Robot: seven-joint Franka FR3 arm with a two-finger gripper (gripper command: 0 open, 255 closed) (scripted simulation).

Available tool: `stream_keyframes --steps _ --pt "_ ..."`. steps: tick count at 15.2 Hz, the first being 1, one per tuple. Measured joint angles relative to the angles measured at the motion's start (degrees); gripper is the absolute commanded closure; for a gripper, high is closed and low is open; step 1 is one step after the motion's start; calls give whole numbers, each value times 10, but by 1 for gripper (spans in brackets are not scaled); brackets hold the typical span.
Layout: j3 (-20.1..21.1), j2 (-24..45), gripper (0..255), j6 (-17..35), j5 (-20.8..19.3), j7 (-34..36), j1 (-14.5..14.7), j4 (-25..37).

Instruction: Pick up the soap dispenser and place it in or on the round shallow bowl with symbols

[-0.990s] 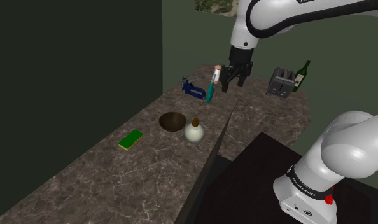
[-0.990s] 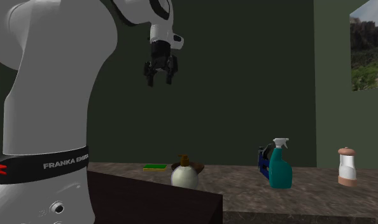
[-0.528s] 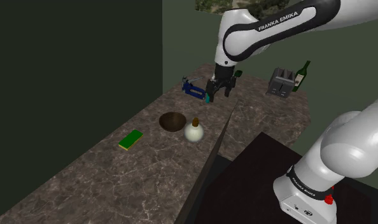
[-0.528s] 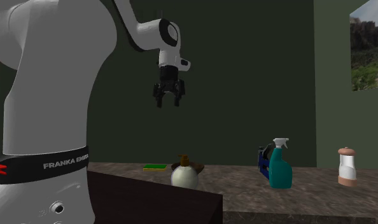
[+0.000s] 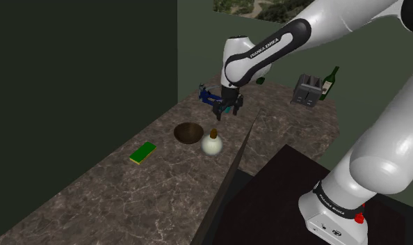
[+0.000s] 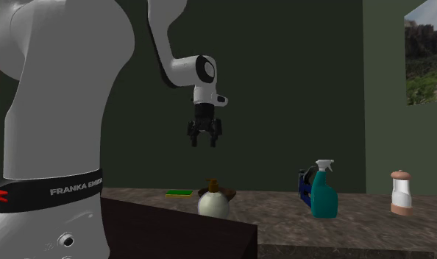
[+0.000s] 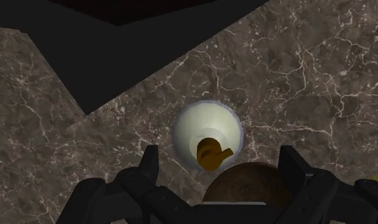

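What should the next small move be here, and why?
Probably lower straight down, jaws open. The gripper hangs well above the counter, and the wrist view shows the white soap dispenser with its brown pump roughly centred between the open fingers, untouched, beside the brown bowl.

Soap dispenser [image 5: 212, 144] is set just beside brown bowl [image 5: 188, 132], nr stand-side edge of counter [image 5: 128, 188]; gripper [image 5: 228, 111] is held above, twd far end.

The arm [image 5: 379, 153] is glossy white with rounded links, dark joints, white "FRANKA EMIKA" lettering [image 5: 266, 47], a dark band [image 5: 337, 204] and red button [image 5: 359, 218] at the shoulder view's 5 o'clock, and an all-black two-finger hand [image 5: 227, 111].
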Motion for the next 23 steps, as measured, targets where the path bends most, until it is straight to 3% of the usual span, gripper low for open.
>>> stream_keyframes --steps 10,23 --pt "-12 228 0 86 -18 32 2 136" --pt "-17 300 0 139 -21 34 2 155"
